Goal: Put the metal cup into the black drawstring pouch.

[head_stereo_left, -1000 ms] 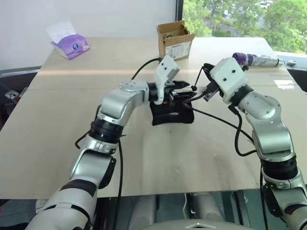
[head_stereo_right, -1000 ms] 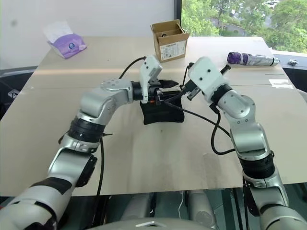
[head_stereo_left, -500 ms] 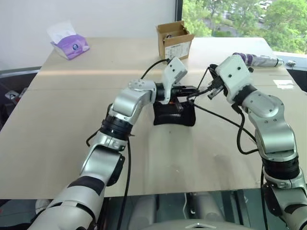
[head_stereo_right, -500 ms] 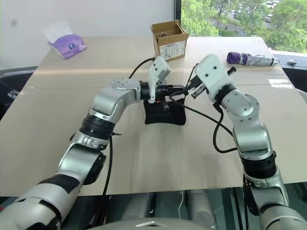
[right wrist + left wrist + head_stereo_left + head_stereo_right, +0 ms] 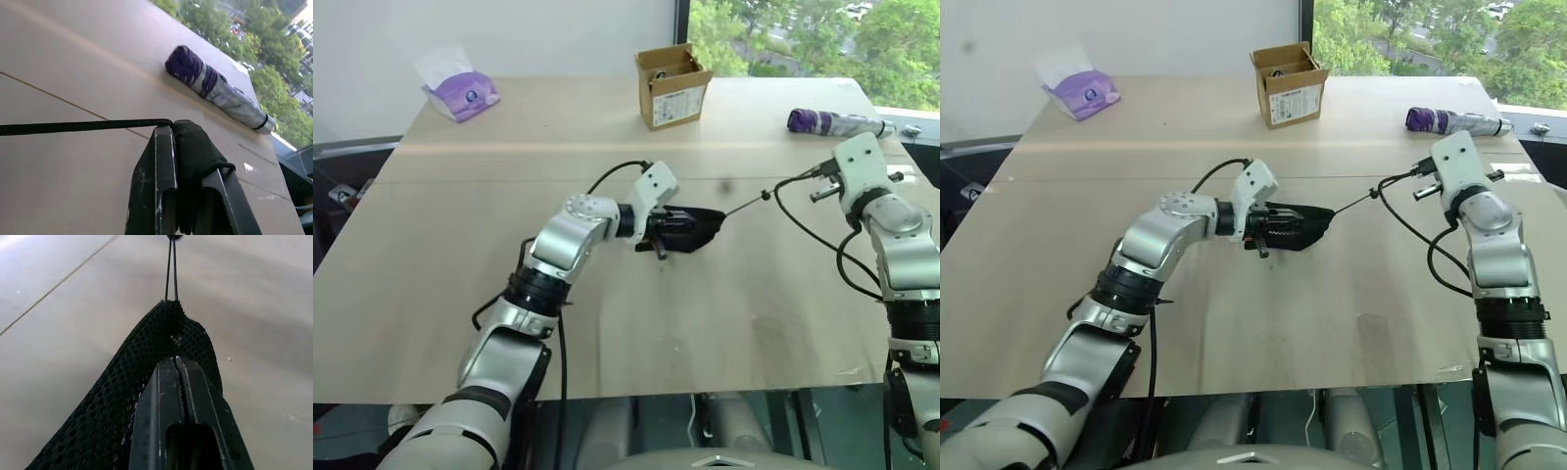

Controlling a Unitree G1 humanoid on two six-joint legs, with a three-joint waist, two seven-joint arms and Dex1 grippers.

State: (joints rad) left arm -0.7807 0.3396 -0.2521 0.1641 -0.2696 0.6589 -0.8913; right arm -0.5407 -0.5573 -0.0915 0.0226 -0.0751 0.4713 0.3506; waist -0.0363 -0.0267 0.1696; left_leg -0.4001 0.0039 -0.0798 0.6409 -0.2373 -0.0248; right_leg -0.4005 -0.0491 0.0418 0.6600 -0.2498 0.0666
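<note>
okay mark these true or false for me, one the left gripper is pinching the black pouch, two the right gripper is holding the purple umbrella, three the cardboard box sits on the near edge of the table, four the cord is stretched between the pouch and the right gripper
1. The left gripper is shut on the black drawstring pouch. True.
2. The right gripper holds the purple umbrella. False: it pinches the drawstring cord; the umbrella lies on the table beyond.
3. The cardboard box sits at the near edge. False: it stands toward the far side.
4. The cord runs taut from pouch to right gripper. True.

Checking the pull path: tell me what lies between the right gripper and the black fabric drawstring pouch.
In the left eye view, a taut thin dark cord spans from black fabric drawstring pouch to right gripper, over bare table.
</note>
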